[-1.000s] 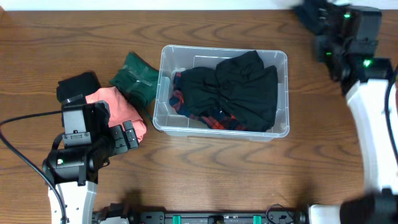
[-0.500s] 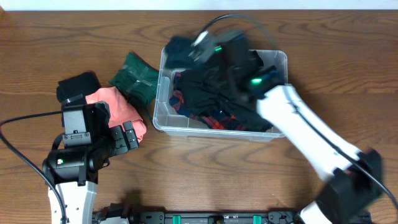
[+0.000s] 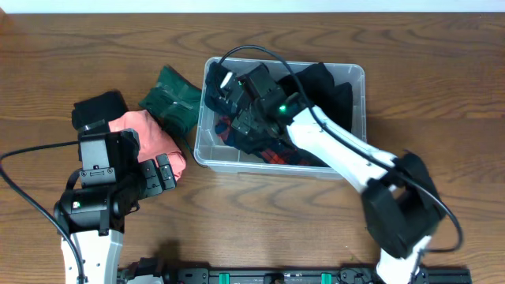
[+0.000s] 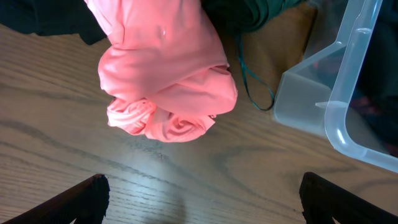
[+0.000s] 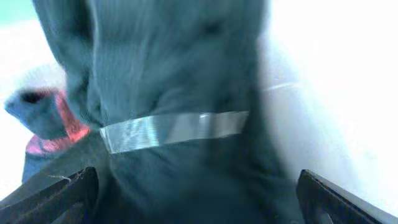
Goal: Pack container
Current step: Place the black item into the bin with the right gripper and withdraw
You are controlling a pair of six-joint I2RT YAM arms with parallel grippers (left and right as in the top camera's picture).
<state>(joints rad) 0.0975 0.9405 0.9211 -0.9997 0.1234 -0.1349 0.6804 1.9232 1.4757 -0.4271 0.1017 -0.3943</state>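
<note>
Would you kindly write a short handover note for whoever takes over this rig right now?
Left gripper: jaws open and empty, above the table, just short of the pink garment.
Right gripper: jaws open, inside the container, over the dark clothing. The wrist view is blurred, so contact is unclear.
Done: the dark clothing and a red-and-blue plaid piece lie in the container.
Left: the pink garment, the green bundle and the black bundle sit on the table to the left of the container, not yet packed.
</note>
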